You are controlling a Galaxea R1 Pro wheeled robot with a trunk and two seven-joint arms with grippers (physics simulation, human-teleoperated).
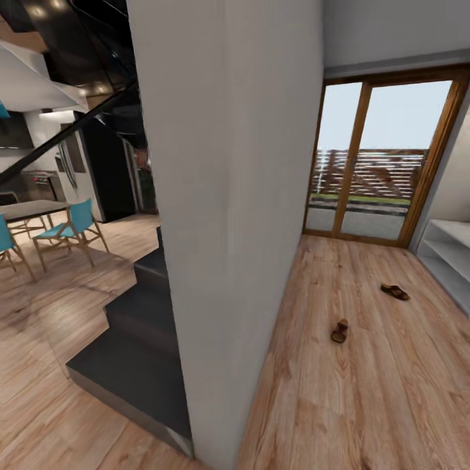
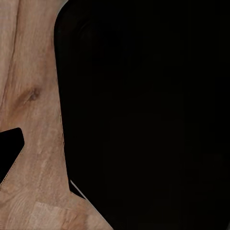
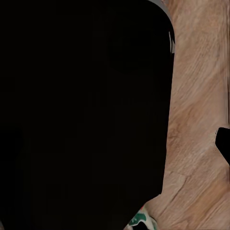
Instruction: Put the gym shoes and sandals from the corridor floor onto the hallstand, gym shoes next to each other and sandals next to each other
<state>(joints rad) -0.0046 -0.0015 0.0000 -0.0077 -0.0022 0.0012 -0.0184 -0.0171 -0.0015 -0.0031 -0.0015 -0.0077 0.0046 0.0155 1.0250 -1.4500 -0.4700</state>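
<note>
From my head camera I look past a grey wall [image 1: 235,215] down the corridor, where the two brown sandals lie well apart on the wood floor [image 1: 365,391]: the nearer sandal [image 1: 339,331] out in the open, the farther sandal [image 1: 395,292] nearer the white shoe rack [image 1: 450,254] at the right edge, with the glass door [image 1: 378,160] behind them. My wrist cameras show mostly a black shape over floor planks, so I cannot tell whether either of my grippers is wide or narrow. At the edge of the right wrist view a scrap of white and teal-green [image 3: 141,220] peeks out on the floor, too small to say what it is.
</note>
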